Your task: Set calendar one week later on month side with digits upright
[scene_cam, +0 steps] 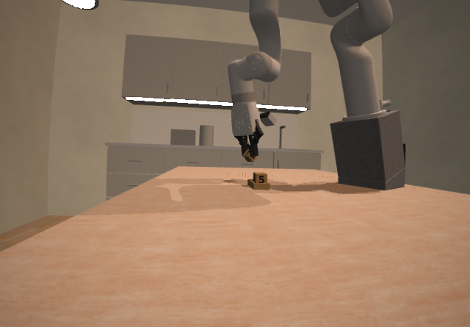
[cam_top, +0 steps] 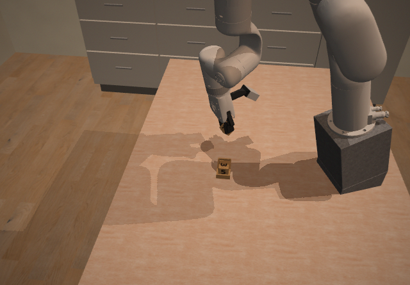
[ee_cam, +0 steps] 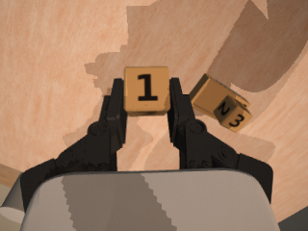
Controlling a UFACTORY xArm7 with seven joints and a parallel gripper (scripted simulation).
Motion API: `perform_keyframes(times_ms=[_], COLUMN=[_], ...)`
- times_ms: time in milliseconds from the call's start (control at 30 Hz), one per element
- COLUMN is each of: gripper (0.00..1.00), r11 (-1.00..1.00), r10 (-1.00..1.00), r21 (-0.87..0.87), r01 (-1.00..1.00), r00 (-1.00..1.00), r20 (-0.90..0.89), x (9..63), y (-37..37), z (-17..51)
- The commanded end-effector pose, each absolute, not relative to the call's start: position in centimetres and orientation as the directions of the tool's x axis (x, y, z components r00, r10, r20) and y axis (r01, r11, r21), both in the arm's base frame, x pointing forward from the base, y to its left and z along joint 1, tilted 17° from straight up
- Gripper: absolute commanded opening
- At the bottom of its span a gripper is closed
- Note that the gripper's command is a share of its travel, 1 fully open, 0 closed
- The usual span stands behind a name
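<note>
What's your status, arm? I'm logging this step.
Gripper shut on cube, held above table. Other cube in tray. Nothing visible blocking.

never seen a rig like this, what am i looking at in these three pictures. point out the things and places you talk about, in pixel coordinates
One jointed robot arm, bolted to a dark block [cam_top: 357,162] [scene_cam: 364,152] on a wooden table [cam_top: 231,242] [scene_cam: 228,259]. It ends in a two-fingered black hand [cam_top: 227,128] [scene_cam: 249,152] [ee_cam: 146,92].

The top picture looks down from above the table; the exterior one looks across it from low down. The wrist picture comes from beside the hand, looking past the fingers.

Pinched in the hand, above the table, is a wooden cube showing a 1. On the table sits a small wooden tray [cam_top: 223,177] [scene_cam: 259,187] [ee_cam: 208,92] with a second cube [cam_top: 223,168] [scene_cam: 260,178] [ee_cam: 233,114] in it; its faces show 5, 3 and 2.
</note>
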State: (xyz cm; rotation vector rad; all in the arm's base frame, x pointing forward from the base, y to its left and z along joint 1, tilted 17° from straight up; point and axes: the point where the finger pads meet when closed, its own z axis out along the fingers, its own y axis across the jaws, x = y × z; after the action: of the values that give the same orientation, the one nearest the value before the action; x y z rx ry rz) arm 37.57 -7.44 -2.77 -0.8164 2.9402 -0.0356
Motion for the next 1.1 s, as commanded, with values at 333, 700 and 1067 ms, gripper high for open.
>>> perform_keyframes(times_ms=[333,700,1067], gripper=[0.29,0.29,0.29], r11=[0.854,0.850,0.849], r10=[-0.519,-0.520,-0.513], r21=[-0.036,-0.026,-0.027], r01=[-0.519,-0.526,-0.527], r00=[-0.844,-0.831,-0.812], r20=[-0.135,-0.196,-0.280], x=[37.65,37.79,37.68], y=[-7.62,-8.03,-8.31], z=[-2.80,-3.12,-3.33])
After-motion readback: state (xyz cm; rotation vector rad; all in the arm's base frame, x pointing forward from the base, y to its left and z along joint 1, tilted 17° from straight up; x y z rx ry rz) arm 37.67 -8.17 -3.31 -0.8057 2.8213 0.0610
